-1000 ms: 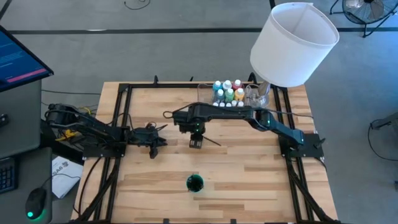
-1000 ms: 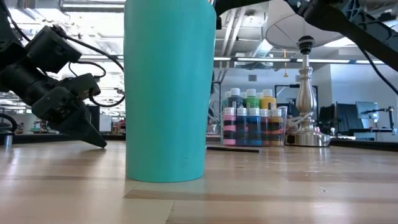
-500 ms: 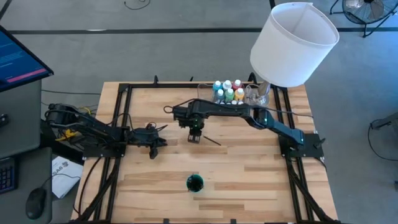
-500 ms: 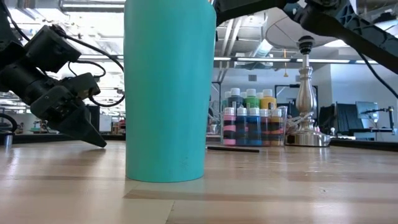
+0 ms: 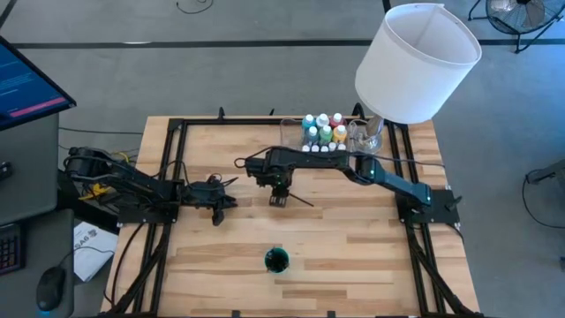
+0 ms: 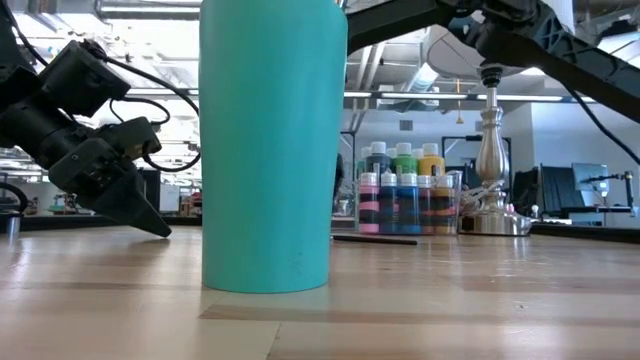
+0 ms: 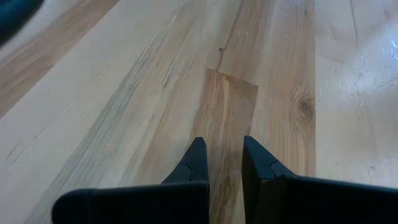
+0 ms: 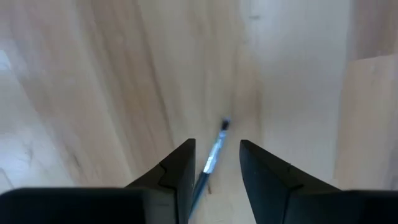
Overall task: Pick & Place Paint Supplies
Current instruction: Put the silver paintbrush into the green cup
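A thin dark-handled brush lies flat on the wooden table near its middle; it also shows in the low view. My right gripper is above the brush's one end, pointing down. It is open, with a finger on either side of the brush and apart from it. Several white-capped paint bottles stand in a clear tray at the far edge. My left gripper rests low at the table's left with its fingers shut, empty.
A tall teal cup stands near the front edge and fills much of the low view. A lamp with a big white shade stands at the far right by the tray. Bare wood lies between the cup and the brush.
My right gripper has shifted a little toward the far edge and its arm has come lower over the brush. The brush has stayed where it was.
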Controlling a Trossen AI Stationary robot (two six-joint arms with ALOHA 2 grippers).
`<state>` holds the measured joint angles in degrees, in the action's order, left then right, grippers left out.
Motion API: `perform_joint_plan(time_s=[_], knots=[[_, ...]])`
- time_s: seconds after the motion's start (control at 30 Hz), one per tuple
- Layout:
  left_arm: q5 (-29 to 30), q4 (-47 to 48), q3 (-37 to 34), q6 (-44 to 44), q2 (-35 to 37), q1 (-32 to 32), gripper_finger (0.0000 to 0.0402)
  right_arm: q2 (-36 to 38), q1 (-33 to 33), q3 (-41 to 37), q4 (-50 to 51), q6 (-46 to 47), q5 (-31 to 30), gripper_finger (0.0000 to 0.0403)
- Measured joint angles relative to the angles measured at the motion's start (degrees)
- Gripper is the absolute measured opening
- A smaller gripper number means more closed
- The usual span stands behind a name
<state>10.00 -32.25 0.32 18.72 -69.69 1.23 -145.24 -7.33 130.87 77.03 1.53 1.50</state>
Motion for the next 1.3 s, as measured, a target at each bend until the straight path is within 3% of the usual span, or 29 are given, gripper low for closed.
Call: perform_joint_plan(time_s=[0.77,0.9,1.07,1.3], knots=[[-0.02,0.07,0.00,-0.42,0.00,-0.02,0.0000,0.10,1.87,-4.42,-2.89,0.43,-0.44,0.0116],[-0.02,0.08,0.00,-0.42,0.00,-0.02,0.0000,0.01,2.01,-4.46,-3.03,0.44,-0.60,0.0087],[-0.02,0.06,0.00,-0.42,0.00,-0.02,0.0000,-0.06,2.05,-4.50,-3.06,-0.27,-0.58,0.0014],[-0.02,0.08,0.00,-0.44,0.00,-0.02,0.0000,-0.10,2.03,-4.57,-3.17,-0.26,-0.47,0.0005]])
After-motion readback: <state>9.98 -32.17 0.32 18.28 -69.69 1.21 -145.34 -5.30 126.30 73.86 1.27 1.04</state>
